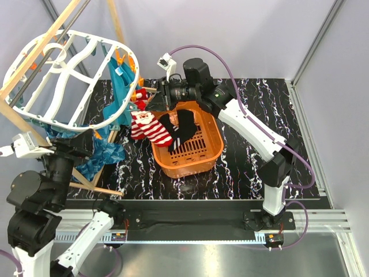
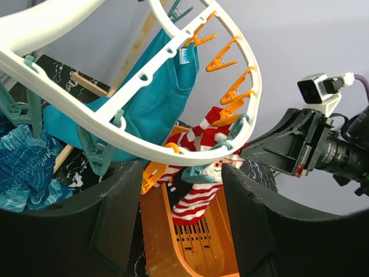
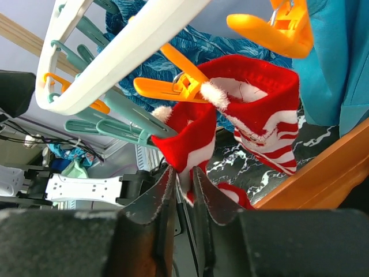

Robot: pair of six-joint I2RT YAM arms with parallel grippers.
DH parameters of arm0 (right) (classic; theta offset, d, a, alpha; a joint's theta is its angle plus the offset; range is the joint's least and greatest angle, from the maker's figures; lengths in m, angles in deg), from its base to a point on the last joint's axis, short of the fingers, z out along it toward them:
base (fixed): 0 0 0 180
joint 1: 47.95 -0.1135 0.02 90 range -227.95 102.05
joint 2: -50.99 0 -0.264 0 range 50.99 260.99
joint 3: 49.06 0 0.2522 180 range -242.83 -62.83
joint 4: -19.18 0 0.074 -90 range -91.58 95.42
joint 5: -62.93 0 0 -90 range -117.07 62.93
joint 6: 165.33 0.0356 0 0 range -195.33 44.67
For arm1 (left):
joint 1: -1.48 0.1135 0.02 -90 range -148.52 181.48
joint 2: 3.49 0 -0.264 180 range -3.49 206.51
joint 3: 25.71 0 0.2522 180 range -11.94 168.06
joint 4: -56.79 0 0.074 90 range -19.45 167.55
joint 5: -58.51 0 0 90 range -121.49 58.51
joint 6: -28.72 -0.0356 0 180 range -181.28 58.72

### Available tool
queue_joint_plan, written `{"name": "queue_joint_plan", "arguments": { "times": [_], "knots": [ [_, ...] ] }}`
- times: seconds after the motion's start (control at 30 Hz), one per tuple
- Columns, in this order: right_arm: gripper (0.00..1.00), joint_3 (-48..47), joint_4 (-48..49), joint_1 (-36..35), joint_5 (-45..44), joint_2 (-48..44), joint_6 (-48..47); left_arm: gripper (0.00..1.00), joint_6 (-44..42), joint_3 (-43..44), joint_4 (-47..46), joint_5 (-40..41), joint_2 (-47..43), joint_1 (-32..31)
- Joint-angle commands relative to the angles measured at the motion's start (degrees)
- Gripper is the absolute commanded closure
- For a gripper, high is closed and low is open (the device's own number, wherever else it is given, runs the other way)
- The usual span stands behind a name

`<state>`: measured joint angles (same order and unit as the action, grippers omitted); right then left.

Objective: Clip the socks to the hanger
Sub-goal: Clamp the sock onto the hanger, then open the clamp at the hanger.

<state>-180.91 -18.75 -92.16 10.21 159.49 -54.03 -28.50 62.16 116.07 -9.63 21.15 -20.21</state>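
Hanging socks [image 1: 151,128] on hanger. Pinching red cuff [image 3: 190,124] in right gripper [image 3: 183,174] beside peg [image 3: 167,88]. Holding left gripper [image 2: 180,173] agape under hanger [image 2: 104,104].

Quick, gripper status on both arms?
Left gripper: open, holding nothing.
Right gripper: closed on the red-and-white sock.

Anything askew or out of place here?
The hanger sits steeply tilted, its pegged edge dipping toward the orange basket. A striped sock hangs free above the basket.
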Motion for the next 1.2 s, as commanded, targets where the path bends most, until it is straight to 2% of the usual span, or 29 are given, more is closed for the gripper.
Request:
{"name": "queue_joint_plan", "arguments": {
  "times": [0.0,0.07,0.1,0.2,0.43,0.57,0.63,0.73,0.77,0.83,0.9,1.03,1.17],
  "knots": [
    [0.74,-1.8,0.4,0.1,1.5,-1.7,-1.0,0.38,-1.2,-0.6,-4.6,2.4,1.8,0.1],
    [0.68,-1.1,0.6,0.1,1.4,-2.2,-0.9,0.37,-1.7,-0.9,-4.6,2.7,1.8,0.1],
    [0.61,-0.5,0.4,0.1,1.3,-2.9,-0.7,0.37,-1.7,-1.1,-4.6,2.9,1.8,0.0],
    [0.51,0.7,-0.5,0.1,1.2,-4.8,-0.9,0.37,-2.1,-1.7,-4.6,3.6,1.3,0.1],
    [0.41,2.5,-8.2,-1.3,-2.3,-10.2,-6.4,0.36,-1.7,-1.2,-4.2,2.9,0.3,0.0],
    [0.36,4.4,-11.7,-7.3,-9.6,-13.3,-10.4,0.36,-1.7,0.2,-3.8,2.7,-0.1,0.1],
    [0.34,5.4,-12.0,-13.1,-13.0,-14.5,-13.7,0.36,-1.7,0.8,-3.4,2.5,-0.2,0.1],
    [0.27,11.8,-5.0,-18.4,-14.8,-16.6,-17.5,0.36,-1.3,2.7,-2.8,1.3,-0.3,0.1],
    [0.23,16.2,1.0,-19.2,-15.8,-17.9,-18.3,0.36,-1.2,3.2,-2.5,1.0,-0.4,0.1],
    [0.21,20.0,6.5,-21.0,-15.7,-18.9,-21.0,0.36,-1.0,4.3,-1.7,0.4,-0.7,0.0],
    [0.18,24.5,14.6,-21.8,-15.8,-19.3,-26.9,0.36,-0.6,5.7,-0.5,0.2,-1.0,0.1],
    [0.16,28.4,25.8,-23.4,-17.3,-17.8,-34.2,0.36,0.2,7.3,1.1,-0.4,-2.7,0.1],
    [0.15,34.0,42.7,-24.0,-20.2,-14.9,-41.8,0.36,0.9,7.9,2.8,-0.8,-4.2,0.1]
  ]
}}
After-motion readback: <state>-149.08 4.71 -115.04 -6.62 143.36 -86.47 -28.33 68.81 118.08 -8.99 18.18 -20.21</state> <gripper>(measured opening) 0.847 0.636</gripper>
